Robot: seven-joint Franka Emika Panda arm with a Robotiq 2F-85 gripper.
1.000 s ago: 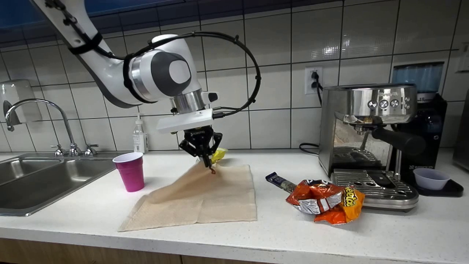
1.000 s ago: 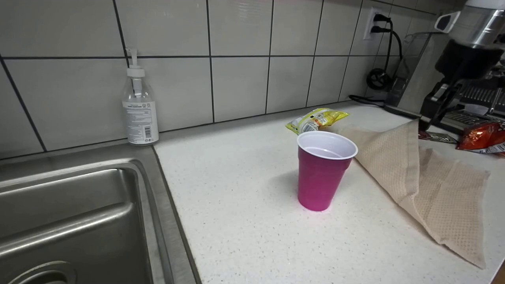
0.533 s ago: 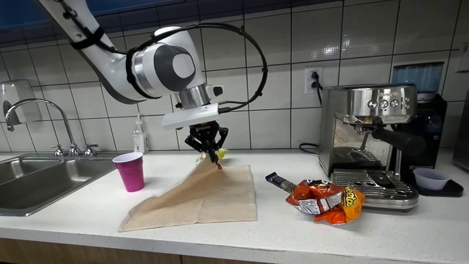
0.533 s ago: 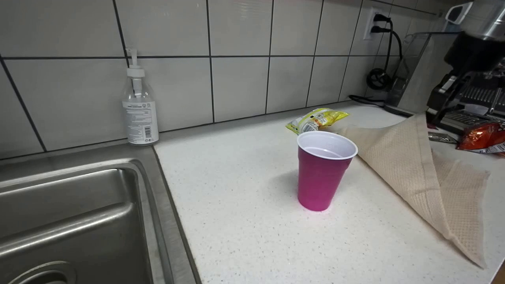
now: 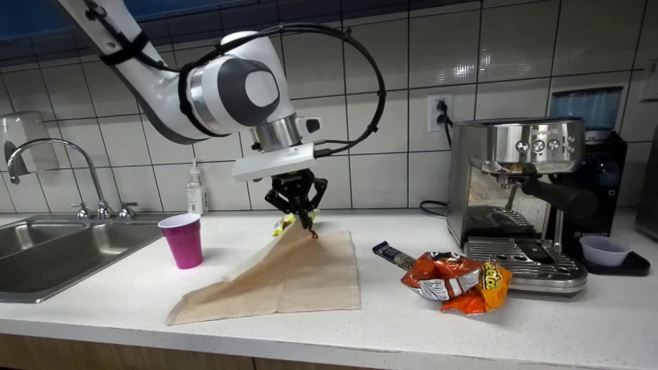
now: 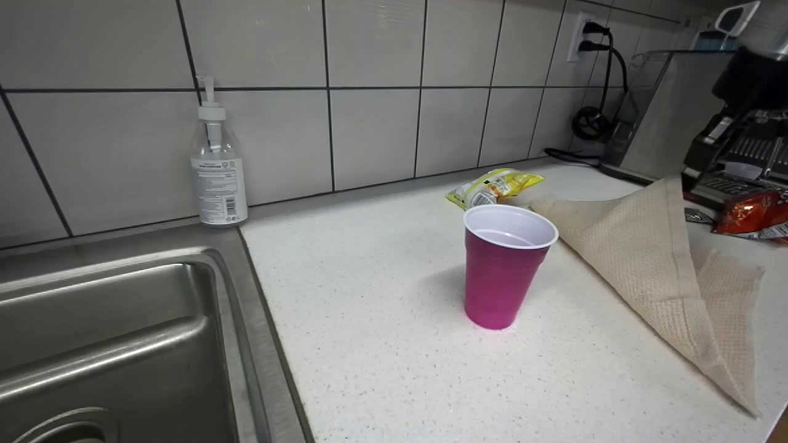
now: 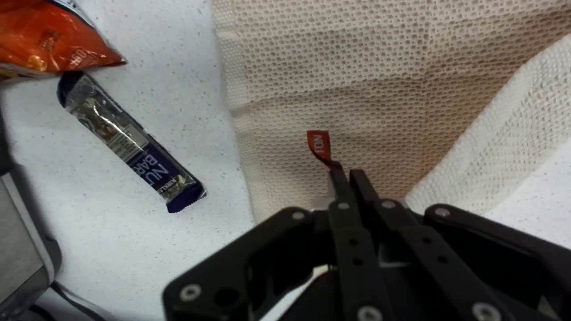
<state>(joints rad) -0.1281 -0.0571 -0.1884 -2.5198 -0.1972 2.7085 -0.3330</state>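
A beige waffle-weave towel point(image 5: 293, 280) lies on the white counter with its far left part lifted and folded over. My gripper point(image 5: 307, 222) is shut on the lifted corner and holds it a little above the counter. The gripper points down; its fingertips are nearly together in the wrist view point(image 7: 349, 176). A small red tag point(image 7: 319, 142) with white letters sticks out at the fingertips; it also shows in an exterior view point(image 5: 314, 234). The pinched cloth is mostly hidden by the fingers. The towel's raised fold shows in an exterior view point(image 6: 640, 258).
A pink cup point(image 5: 182, 244) stands left of the towel, near the sink point(image 6: 228, 307). A yellow snack bag point(image 6: 497, 186) lies behind the towel. A nut bar point(image 7: 134, 142) and an orange bag point(image 5: 437, 277) lie right, before the coffee machine point(image 5: 462, 169). A soap bottle point(image 6: 218, 184) stands behind.
My gripper has moved right in an exterior view, slightly up at first, dragging the towel's corner along. The fold now leans further over the towel. More of the yellow bag shows.
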